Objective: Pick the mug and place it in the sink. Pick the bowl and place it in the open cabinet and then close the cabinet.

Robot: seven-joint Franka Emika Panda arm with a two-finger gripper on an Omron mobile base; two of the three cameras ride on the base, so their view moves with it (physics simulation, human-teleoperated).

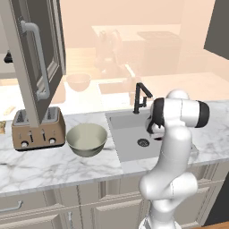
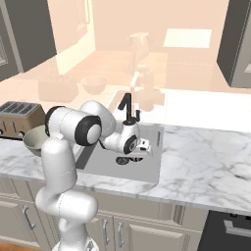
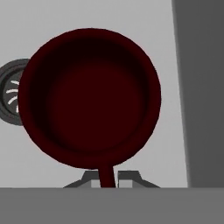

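Dark red, the mug (image 3: pixel 89 98) fills most of the hand view, seen from above with its open mouth toward the camera; its handle runs down between the two finger tips of the hand (image 3: pixel 106 178), which are at that handle. Behind the mug lies the pale grey floor of the sink (image 3: pixel 168 131), with the round dark drain (image 3: pixel 11 96) just beside the mug and partly hidden by it, and a darker sink wall on the opposite side from the drain.

From the right base view the white arm reaches over the sink (image 2: pixel 149 169), its wrist low above the basin close to the black faucet (image 2: pixel 128 107). From the left base view the arm's elbow stands in front of the sink (image 1: pixel 125 134), covering the part of the basin beyond the drain.

On the marble worktop (image 1: pixel 53 165) beside the sink, the bowl (image 1: pixel 86 139) sits upright, between the sink and a brown toaster (image 1: pixel 38 129), just beside the toaster. Above the toaster hangs the open door of the cabinet (image 1: pixel 38 62), with its long grey bar handle (image 1: pixel 37 58). The bowl is mirrored in the shiny wall behind the sink
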